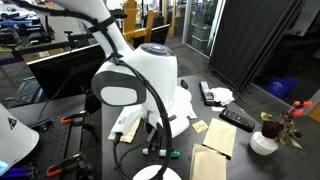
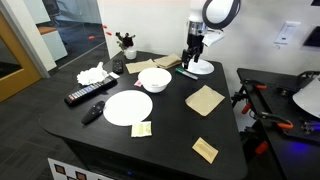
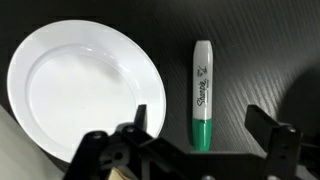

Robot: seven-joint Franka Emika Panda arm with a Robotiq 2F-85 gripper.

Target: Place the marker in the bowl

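Note:
In the wrist view the marker (image 3: 202, 95) lies flat on the black table, a white barrel with its green cap towards me. A white plate (image 3: 60, 90) sits empty just to its left, not touching it. My gripper (image 3: 200, 118) is open and hovers above the marker, one finger on each side of the green cap, with a clear gap to both. In an exterior view the gripper (image 2: 192, 60) hangs at the far side of the table, just behind and right of the bowl (image 2: 154, 79). The marker is small but visible there.
A flat white plate (image 2: 128, 107) lies in front of the bowl. A black remote (image 2: 85, 96) and crumpled white paper (image 2: 92, 73) lie at the left. A small vase of flowers (image 2: 126, 42) stands at the back. Brown paper pieces (image 2: 205, 99) lie at the right.

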